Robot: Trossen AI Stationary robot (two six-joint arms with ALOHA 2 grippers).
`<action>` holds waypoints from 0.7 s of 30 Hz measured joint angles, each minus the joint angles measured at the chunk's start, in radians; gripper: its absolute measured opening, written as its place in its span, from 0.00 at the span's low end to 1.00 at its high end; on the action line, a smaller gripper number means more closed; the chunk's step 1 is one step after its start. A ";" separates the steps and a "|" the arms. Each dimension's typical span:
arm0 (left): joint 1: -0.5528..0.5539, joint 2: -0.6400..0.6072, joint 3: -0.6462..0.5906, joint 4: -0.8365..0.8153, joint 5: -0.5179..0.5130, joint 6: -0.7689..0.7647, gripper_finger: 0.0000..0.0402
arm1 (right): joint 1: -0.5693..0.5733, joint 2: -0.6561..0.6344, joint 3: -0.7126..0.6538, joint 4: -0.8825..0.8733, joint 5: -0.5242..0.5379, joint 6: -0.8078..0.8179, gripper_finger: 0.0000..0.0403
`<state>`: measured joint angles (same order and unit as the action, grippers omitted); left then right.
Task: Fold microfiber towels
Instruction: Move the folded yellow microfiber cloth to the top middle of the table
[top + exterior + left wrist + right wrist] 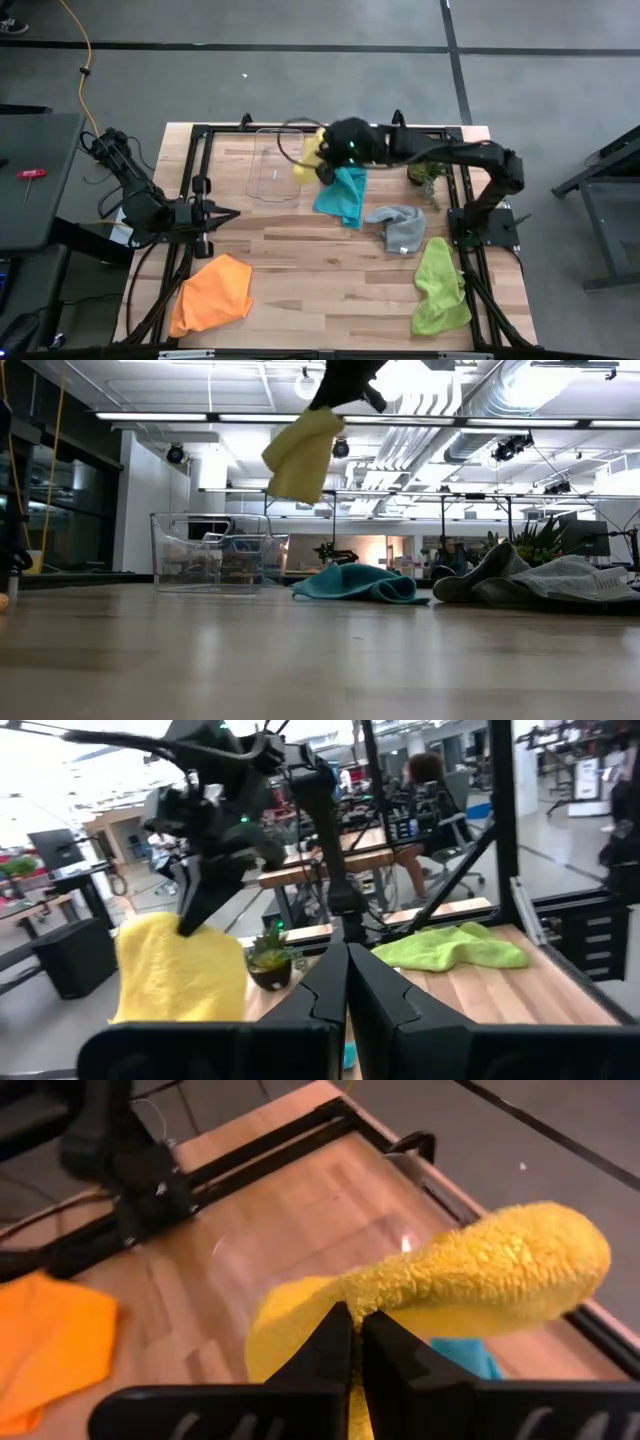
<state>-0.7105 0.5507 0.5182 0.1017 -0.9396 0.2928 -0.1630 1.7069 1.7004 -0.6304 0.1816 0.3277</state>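
Lying nearest the table's front edge, the orange towel (212, 293) and the lime towel (440, 287) sit crumpled and unfolded, well apart at opposite corners. Farther in, the left gripper (232, 213) waits high over the table's left side, clenched on nothing. Beyond mid-table the grey towel (399, 228) lies bunched, and just beside it the teal towel (343, 195) is heaped as well. Above and behind the teal one, the right gripper (322, 157) is grasping the yellow towel (308, 159), pinched at its top so that it hangs clear of the table in the low view, close to the tray (274, 165).

The step in hand looks like carrying the yellow towel, either to be laid out for folding or to be stowed; the hanging bundle does not show which. If it is for folding, the next move calls for lowering it onto bare wood and spreading it flat, with the left gripper brought in to take a second corner. Four towels appear untouched, so the task seems early.

The clear tray at the back appears to hold nothing. A small plant (424, 175) stands at the back right, near the right arm.
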 joint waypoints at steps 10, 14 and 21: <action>0.000 0.001 0.000 0.000 -0.026 0.018 0.00 | -0.115 0.221 0.215 0.018 -0.118 -0.041 0.00; 0.001 0.001 0.000 0.000 -0.025 0.018 0.00 | -0.145 0.335 0.355 0.022 -0.167 -0.048 0.00; 0.001 0.000 0.000 0.000 -0.025 0.017 0.00 | -0.173 0.533 0.588 0.019 -0.231 -0.053 0.00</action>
<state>-0.7097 0.5510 0.5182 0.1019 -0.9649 0.3097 -0.3359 2.2395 2.2885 -0.6116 -0.0490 0.2746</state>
